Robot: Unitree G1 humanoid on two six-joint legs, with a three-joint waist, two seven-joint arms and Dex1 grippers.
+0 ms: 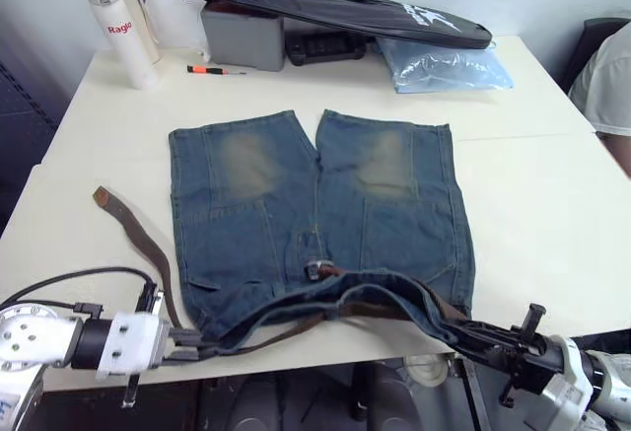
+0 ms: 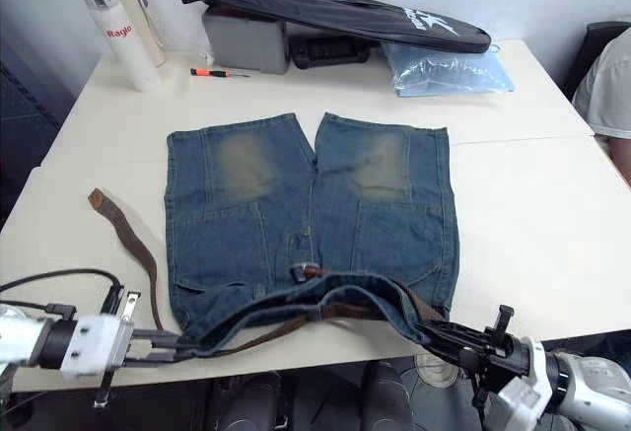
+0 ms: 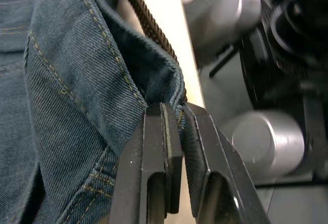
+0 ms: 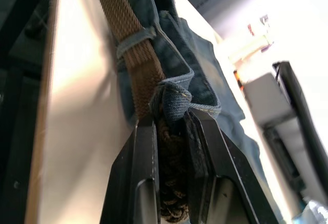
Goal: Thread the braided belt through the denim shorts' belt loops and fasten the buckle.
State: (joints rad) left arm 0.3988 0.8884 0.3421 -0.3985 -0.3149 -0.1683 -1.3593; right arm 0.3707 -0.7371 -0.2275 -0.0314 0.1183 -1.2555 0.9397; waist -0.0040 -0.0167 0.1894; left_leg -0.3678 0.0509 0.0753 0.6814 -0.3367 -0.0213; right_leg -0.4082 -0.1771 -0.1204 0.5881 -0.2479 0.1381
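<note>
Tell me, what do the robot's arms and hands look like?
Each arm ends in a white block, then a gripper of two flat black fingers: the left gripper and the right gripper. The left arm has a silver metal wrist with black cables looping off it.

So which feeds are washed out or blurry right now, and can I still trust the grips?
Right wrist view: far background blown out white, though the braided belt and denim shorts at the jaws stay sharp. Left wrist view: background beyond the table edge blurred, denim at the jaws crisp. Head views: evenly lit, no glare.
</note>
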